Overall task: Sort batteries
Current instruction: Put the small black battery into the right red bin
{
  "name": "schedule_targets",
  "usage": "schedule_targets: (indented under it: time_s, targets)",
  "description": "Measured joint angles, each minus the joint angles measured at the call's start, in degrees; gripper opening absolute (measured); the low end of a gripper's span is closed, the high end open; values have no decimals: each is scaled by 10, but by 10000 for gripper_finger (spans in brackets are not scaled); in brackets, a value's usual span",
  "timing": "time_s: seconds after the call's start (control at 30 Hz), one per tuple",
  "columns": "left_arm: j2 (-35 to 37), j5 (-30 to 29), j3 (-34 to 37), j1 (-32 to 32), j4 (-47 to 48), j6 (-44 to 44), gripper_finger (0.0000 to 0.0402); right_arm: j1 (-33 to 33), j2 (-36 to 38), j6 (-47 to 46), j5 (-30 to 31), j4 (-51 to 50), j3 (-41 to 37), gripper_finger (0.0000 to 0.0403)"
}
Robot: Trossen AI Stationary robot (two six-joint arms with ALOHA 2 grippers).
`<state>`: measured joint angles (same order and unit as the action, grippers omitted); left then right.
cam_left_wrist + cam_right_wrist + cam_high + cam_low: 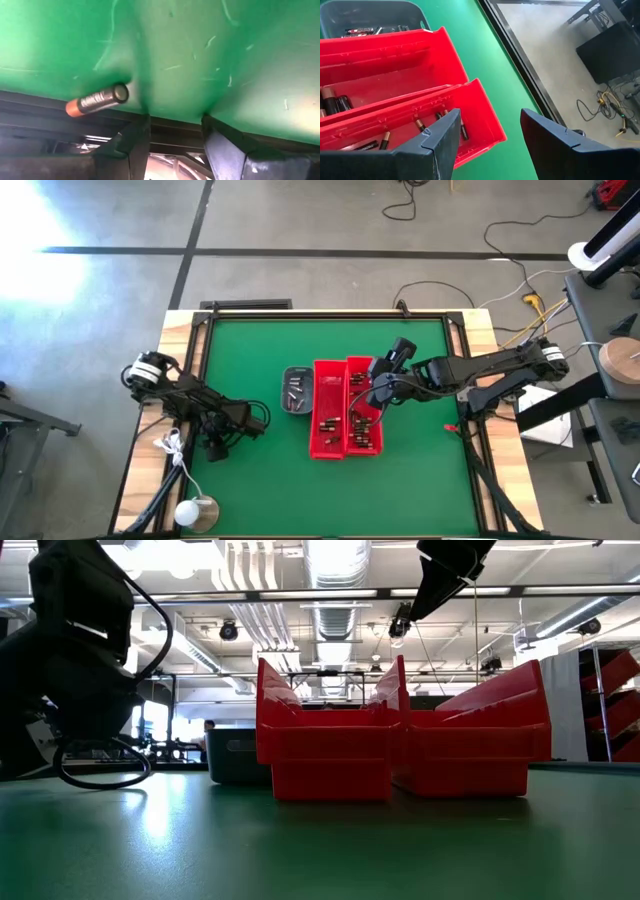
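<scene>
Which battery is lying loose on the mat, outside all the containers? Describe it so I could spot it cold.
Start at the green table mat and find the left gripper, open, low at the mat's left side, away from the two long red plastic bins. Just beyond its fingers lies one small dark cylindrical battery with an orange end, the only one resting on bare mat.

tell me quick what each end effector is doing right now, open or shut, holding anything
Left end effector: open, empty, low over the green mat, a battery lying beside it.
Right end effector: open, empty, above the red bins.
</scene>
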<state>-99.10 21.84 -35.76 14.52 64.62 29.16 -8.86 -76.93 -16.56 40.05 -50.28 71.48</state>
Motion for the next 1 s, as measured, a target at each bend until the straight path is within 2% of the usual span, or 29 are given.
schedule_targets:
  time_s: [0.23,0.37,0.47,0.63,1.0]
  targets:
    - [23,-16,-21,0,0,23,156,0,0,0,0,0,0,201]
    - [42,-83,-57,0,6,33,156,0,0,0,0,0,0,201]
    - [46,-109,-86,-2,15,25,156,0,0,0,0,1,0,201]
    - [46,-124,-116,-16,25,-46,156,0,0,-1,1,1,0,201]
    - [46,-267,-122,-89,91,-289,154,-8,0,-48,0,-4,0,201]
